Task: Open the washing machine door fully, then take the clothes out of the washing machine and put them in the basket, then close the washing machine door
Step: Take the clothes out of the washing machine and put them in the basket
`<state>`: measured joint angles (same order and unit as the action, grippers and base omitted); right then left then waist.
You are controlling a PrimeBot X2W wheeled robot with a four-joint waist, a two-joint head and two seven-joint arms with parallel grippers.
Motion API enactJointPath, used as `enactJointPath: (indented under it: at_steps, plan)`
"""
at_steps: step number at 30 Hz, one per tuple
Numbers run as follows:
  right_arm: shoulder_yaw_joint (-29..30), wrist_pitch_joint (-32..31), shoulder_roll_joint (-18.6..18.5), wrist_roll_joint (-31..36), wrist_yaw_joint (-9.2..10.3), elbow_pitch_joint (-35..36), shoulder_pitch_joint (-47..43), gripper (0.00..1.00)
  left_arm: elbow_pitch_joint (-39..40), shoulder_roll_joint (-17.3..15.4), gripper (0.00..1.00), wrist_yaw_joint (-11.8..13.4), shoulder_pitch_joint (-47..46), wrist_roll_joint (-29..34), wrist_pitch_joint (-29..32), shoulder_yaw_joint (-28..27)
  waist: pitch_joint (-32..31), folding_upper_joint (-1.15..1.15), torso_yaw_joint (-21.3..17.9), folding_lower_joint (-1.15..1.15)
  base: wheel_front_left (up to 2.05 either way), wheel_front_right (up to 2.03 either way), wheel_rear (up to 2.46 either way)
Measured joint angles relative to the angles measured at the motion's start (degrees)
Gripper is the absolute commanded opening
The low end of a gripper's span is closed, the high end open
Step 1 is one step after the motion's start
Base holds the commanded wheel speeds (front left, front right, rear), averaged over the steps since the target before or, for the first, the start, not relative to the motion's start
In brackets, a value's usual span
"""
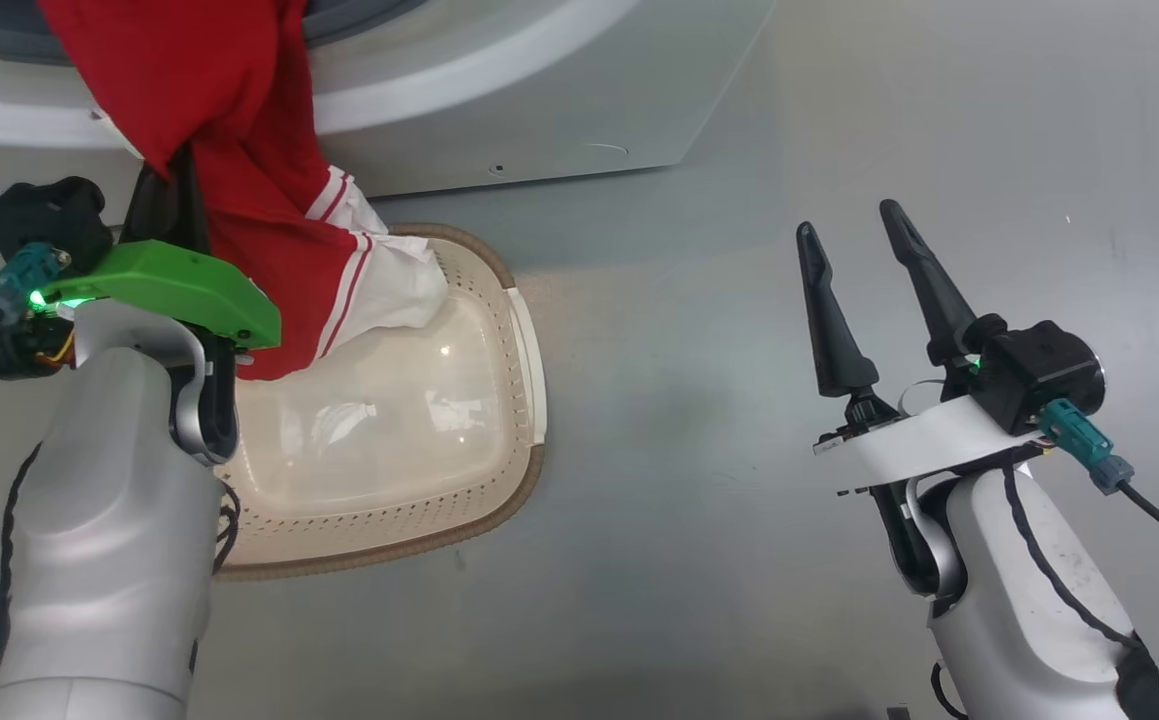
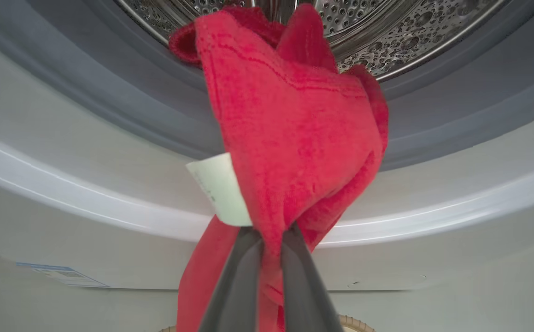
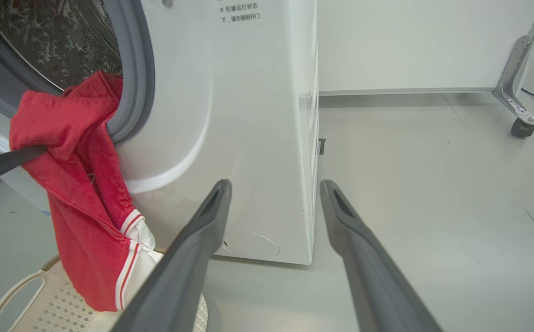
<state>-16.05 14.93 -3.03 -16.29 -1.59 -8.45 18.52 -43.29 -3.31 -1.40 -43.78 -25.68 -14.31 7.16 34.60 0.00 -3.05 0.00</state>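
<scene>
Two claws stood in front of you, and the left claw (image 2: pixel 272 234) was clenched on the clothes (image 1: pixel 239 120), its dark fingers (image 2: pixel 239 281) pinching a fold of the red fabric just below a white care tag (image 2: pixel 218 189). From that grip the upper part of the garment ran back over the grey gasket (image 2: pixel 110 92) into the perforated steel drum (image 2: pixel 409 27) of the washing machine (image 1: pixel 539 110), so you had it partly out of the opening and draped across the white front lip. A small blue label (image 2: pixel 59 274) sat low on the machine's front, left of the hanging cloth in the left wrist view. The lower end, with its white stripes and white trim, hung down to the basket (image 1: pixel 389 520) and lay over the rim nearest the machine; whether it reached the bottom I cannot tell. The basket stood on the floor (image 1: pixel 739 550) just in front of the machine, under the opening. Well to the right, your right claw (image 1: pixel 844 218) was released, its two fingers spread and grasping nothing, held over bare floor and aimed toward the machine's right front corner. Farther right, in the right wrist view, a metal bracket with a castor (image 3: pixel 519 125) stood by the wall.
</scene>
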Motion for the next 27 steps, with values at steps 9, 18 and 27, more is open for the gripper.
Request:
enactJointPath:
  at_steps: [9, 18, 27]
  plan:
    - [1.16, 0.00, -0.08, 1.07, 0.03, -0.30, -0.31, 1.00, 5.55, 0.73, 0.00, -0.76, 4.18, 1.05, -0.41, 0.88, -2.08, 0.00, 2.60, 0.00, 0.00, 0.00, 0.00]
    - [2.05, 0.00, -0.11, 1.65, -0.31, -0.82, -1.54, 1.00, 19.91, 1.14, 0.00, -0.53, 6.18, 4.27, -0.38, -0.35, -4.10, 0.00, 4.66, 0.00, 0.00, 0.00, 0.00]
    - [2.04, 0.00, -0.12, 1.91, -0.82, -1.13, -1.73, 1.00, 30.04, 1.33, 0.00, 0.10, 11.50, 7.00, -0.40, -0.64, -5.99, 0.00, 6.16, 0.00, 0.00, 0.00, 0.00]
